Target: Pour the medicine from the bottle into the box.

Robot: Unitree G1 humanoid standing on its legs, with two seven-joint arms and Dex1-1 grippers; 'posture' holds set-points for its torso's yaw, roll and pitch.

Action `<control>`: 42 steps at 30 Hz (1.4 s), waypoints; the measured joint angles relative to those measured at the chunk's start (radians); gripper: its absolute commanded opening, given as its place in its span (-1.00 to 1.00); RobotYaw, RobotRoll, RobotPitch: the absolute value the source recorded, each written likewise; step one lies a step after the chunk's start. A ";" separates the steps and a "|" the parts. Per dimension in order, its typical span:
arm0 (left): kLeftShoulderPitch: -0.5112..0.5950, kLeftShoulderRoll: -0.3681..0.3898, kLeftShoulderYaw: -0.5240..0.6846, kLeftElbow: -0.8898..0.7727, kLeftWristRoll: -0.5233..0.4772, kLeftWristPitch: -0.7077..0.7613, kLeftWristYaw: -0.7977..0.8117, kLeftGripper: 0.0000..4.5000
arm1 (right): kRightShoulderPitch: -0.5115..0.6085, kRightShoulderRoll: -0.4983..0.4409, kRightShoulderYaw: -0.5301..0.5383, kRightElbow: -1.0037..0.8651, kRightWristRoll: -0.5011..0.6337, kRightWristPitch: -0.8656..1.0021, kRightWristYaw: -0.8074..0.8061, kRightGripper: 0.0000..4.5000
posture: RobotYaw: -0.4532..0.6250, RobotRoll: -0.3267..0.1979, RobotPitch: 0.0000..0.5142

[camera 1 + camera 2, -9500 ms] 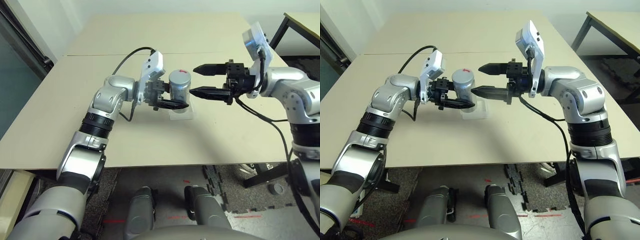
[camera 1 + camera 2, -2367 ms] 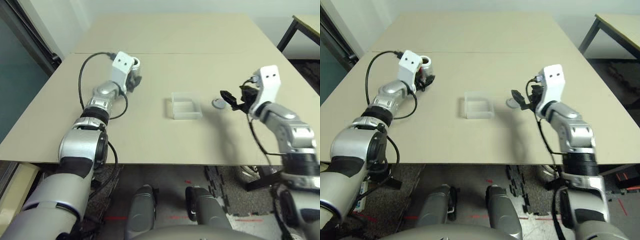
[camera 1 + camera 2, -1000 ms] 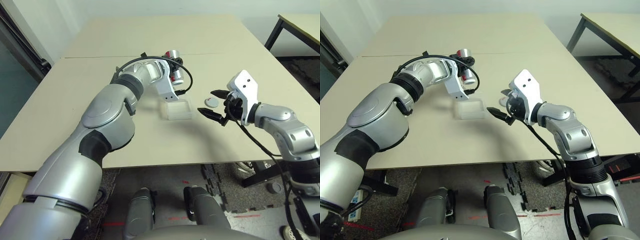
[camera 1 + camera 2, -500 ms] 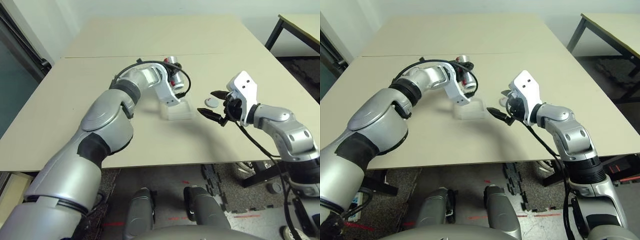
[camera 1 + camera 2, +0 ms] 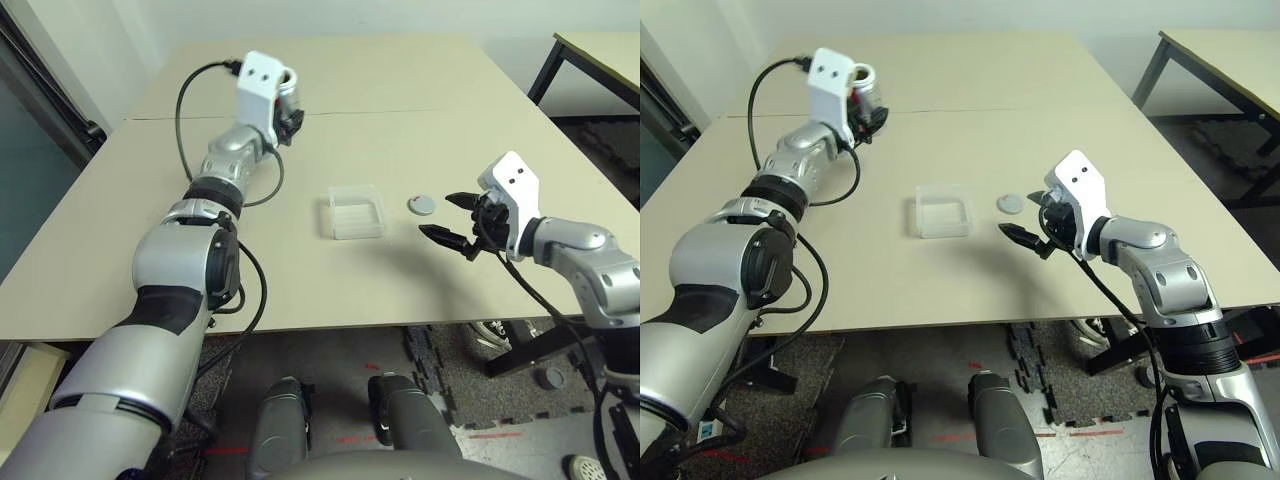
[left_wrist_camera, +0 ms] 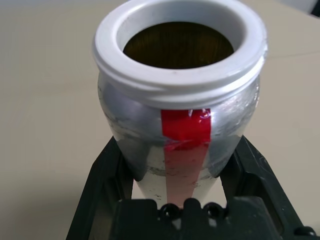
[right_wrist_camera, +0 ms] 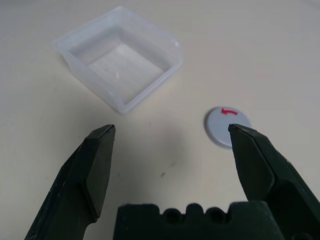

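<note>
Uncapped bottle [image 6: 180,100] clamped in left gripper [image 6: 177,200], far from box [image 5: 355,211].
Right gripper [image 7: 170,150] spread wide (holding nothing) near loose cap [image 7: 228,127].

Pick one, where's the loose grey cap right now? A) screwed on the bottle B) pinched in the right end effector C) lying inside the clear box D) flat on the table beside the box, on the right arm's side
D: the cap lies flat on the table next to the box, apart from it, while the right end effector is open and holds nothing.
</note>
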 measured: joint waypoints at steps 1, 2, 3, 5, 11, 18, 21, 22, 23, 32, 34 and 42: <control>0.011 -0.004 0.009 0.000 -0.007 0.006 0.005 0.13 | 0.000 -0.001 -0.001 0.002 0.001 -0.001 0.006 1.00 | -0.30 0.25 -0.70; 0.022 -0.009 0.015 0.000 -0.016 0.012 0.011 0.13 | -0.001 -0.002 -0.002 0.003 0.003 -0.002 0.014 1.00 | -0.30 0.25 -0.69; 0.031 -0.013 0.022 0.000 -0.021 0.017 0.014 0.13 | -0.002 -0.002 -0.002 0.003 0.006 -0.001 0.018 1.00 | -0.30 0.25 -0.69; 0.047 -0.020 0.036 0.000 -0.029 0.029 0.024 0.13 | -0.002 -0.002 -0.002 0.003 0.010 0.002 0.024 1.00 | -0.32 0.25 -0.68; 0.089 -0.021 0.036 0.000 -0.025 0.052 0.043 0.13 | 0.026 -0.002 -0.011 -0.020 0.020 0.030 0.014 1.00 | -0.39 0.25 -0.66; 0.066 -0.008 -0.096 0.001 0.085 0.030 -0.001 0.13 | 0.075 -0.003 -0.017 -0.074 0.033 0.062 -0.006 1.00 | -0.40 0.25 -0.67; -0.044 0.005 -0.236 0.002 0.214 -0.049 -0.042 0.13 | 0.074 -0.007 -0.017 -0.093 0.042 0.067 -0.004 1.00 | -0.39 0.25 -0.69; -0.081 0.013 -0.282 0.001 0.254 -0.076 -0.048 0.13 | 0.074 -0.007 -0.017 -0.093 0.043 0.068 -0.003 1.00 | -0.39 0.25 -0.69; -0.127 0.022 -0.346 0.000 0.317 -0.113 -0.052 0.13 | 0.074 -0.007 -0.017 -0.093 0.043 0.068 -0.002 1.00 | -0.39 0.25 -0.70; -0.270 -0.016 -1.049 0.004 0.974 -0.379 0.176 0.13 | 0.020 -0.001 -0.001 -0.086 0.040 0.061 0.009 1.00 | -0.44 0.25 -0.76; -0.270 -0.035 -1.197 0.010 1.112 -0.377 0.245 0.13 | 0.005 0.013 0.016 -0.082 0.036 0.056 0.008 1.00 | -0.45 0.25 -0.76; -0.268 -0.131 -1.363 0.036 1.276 -0.360 0.357 0.13 | -0.026 0.093 0.060 -0.066 0.019 0.041 -0.024 1.00 | -0.50 0.25 -0.74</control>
